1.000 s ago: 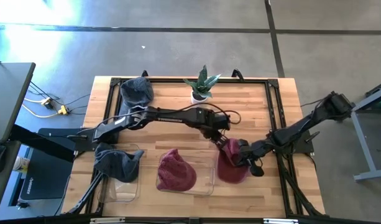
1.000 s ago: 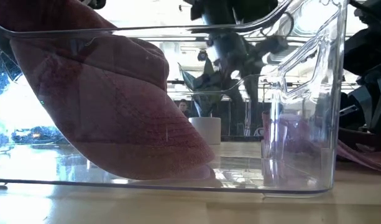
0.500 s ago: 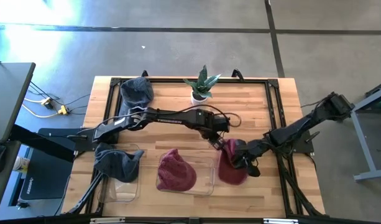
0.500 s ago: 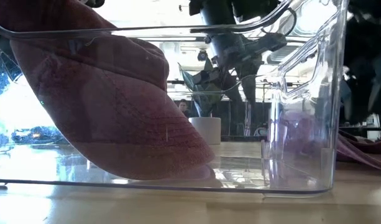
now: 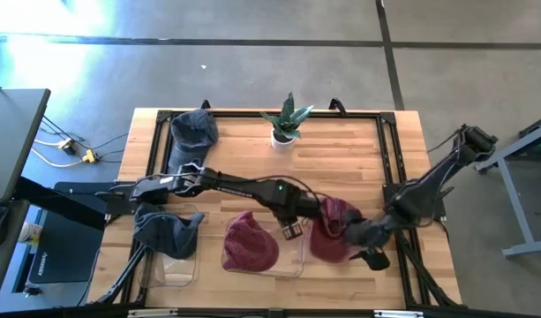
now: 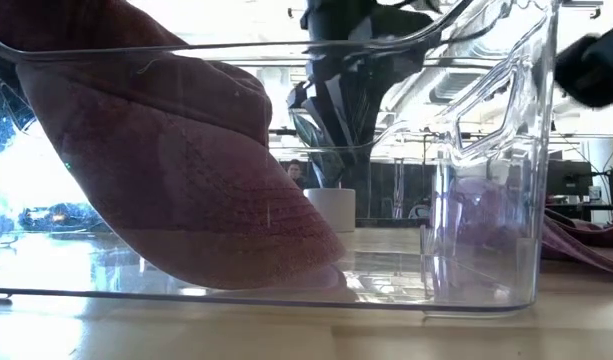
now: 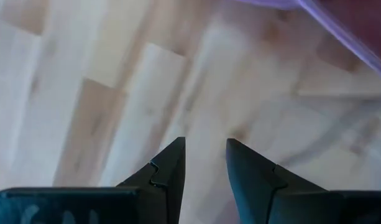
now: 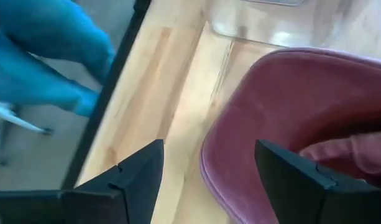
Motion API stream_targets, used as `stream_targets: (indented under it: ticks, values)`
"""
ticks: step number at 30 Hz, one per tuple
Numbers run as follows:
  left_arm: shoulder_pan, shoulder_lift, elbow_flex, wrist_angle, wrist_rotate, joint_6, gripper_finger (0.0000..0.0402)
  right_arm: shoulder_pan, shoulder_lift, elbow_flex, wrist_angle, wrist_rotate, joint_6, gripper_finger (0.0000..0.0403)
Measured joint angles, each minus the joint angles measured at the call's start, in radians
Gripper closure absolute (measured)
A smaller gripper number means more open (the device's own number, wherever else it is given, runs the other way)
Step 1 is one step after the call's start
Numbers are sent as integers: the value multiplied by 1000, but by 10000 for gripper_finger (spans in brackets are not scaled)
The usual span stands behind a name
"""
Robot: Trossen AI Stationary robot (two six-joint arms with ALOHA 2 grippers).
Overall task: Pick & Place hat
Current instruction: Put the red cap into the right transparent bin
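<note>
A maroon hat (image 5: 334, 228) lies flat on the wooden table, just right of a clear bin (image 5: 298, 256); the right wrist view shows its brim (image 8: 240, 155). My right gripper (image 5: 365, 246) hovers open above the hat's near right side, with the brim (image 8: 209, 163) below the gap. My left gripper (image 5: 292, 230) points down at bare wood beside the hat's left edge. Its fingers (image 7: 171, 163) stand a little apart with nothing between them. A second maroon hat (image 5: 250, 243) rests in the clear bin and fills the low view (image 6: 176, 170).
A grey hat (image 5: 164, 231) sits in another clear bin at the near left, and a second grey hat (image 5: 193, 128) lies at the far left corner. A potted plant (image 5: 286, 124) stands at the far middle. A black frame (image 5: 389, 159) runs along the table's edges.
My right gripper has opened, let go of the maroon hat, risen, and drawn back toward the table's near right corner. My left gripper has swung from the hat's far side toward the near edge, beside the clear bin. The hat lies on the table.
</note>
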Motion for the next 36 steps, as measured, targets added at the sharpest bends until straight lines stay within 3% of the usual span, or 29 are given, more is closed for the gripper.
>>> stream_targets:
  ticks: [3,7,11,14,19,25,30,33,36]
  values:
    - [-19,0,1,12,-1,36,291,94,6,16,-48,121,-68,155]
    - [-22,0,1,-30,-22,65,291,161,58,-4,-109,206,-178,155]
    - [-43,-46,-2,-138,-102,68,291,151,92,24,-306,257,-29,155]
    - [-66,-89,3,-167,-139,63,291,145,79,61,-454,253,63,155]
    - [-82,-114,0,-167,-205,60,291,141,74,38,-580,196,-18,155]
    - [-86,-130,1,-189,-229,65,291,69,76,-55,-565,220,71,155]
    - [-79,-129,1,-202,-248,76,291,7,76,-118,-387,201,53,164]
    - [-71,-129,1,-209,-251,79,291,-23,76,-141,-311,256,71,196]
    - [-60,-129,1,-215,-253,83,291,-55,76,-144,-307,261,97,264]
